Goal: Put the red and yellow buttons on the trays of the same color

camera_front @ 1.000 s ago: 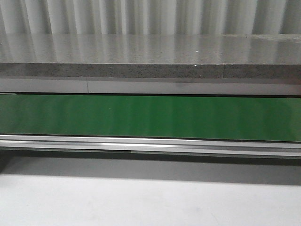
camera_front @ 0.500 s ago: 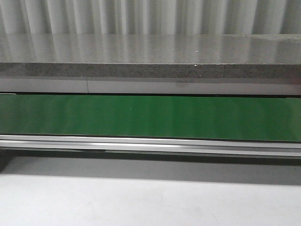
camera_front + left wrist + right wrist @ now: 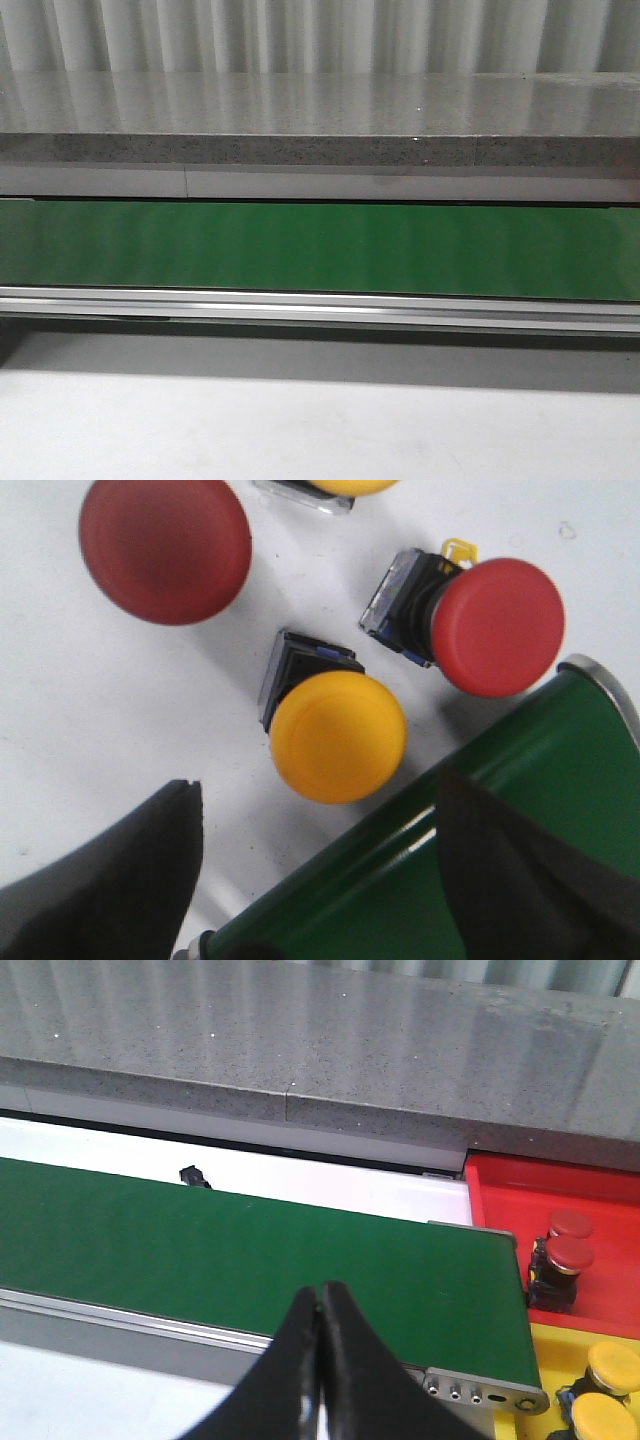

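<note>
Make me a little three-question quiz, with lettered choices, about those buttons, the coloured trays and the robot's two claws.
1. Where do the red buttons in the right wrist view sit?
A. on the green belt
B. in the red tray
C. in the yellow tray

2. How many red buttons show in the left wrist view?
A. none
B. two
C. four

3. How do the right gripper's fingers stand?
A. closed together, holding nothing
B. wide apart
C. clamped on a button

Answers:
1 B: the two red buttons stand inside the red tray, while yellow buttons sit in the yellow tray beside the green belt.
2 B: a red button and another lie near the yellow button.
3 A: the right gripper has its fingers pressed together with nothing between them; the left gripper is open.
</note>
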Available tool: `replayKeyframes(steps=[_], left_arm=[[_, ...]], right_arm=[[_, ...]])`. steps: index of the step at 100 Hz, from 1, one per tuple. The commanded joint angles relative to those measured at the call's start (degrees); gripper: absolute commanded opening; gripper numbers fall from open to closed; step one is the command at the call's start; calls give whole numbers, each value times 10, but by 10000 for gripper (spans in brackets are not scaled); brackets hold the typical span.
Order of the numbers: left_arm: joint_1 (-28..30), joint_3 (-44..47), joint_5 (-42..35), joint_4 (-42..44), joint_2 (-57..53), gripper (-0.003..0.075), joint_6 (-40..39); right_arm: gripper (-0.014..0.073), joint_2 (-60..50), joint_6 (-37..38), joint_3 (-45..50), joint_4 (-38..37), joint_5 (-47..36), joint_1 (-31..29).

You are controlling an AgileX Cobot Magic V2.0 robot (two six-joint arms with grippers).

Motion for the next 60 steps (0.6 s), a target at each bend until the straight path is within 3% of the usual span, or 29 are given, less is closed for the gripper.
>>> replayKeyframes(steps=[1,37,44,60], left_arm=[[2,-21,5,-9,-13,472,-11],[4,-23,-16,-7,22,460,-12],[4,-23,-23,-5,23,408,-12],[3,-23,-26,5,23,204,-11]], right_arm=[[-66,8,-5,-10,0,-39,0],[-66,8,-5,-10,0,-39,0],[-66,8,-5,-10,0,-39,0],[-66,8,-5,-10,0,-39,0]])
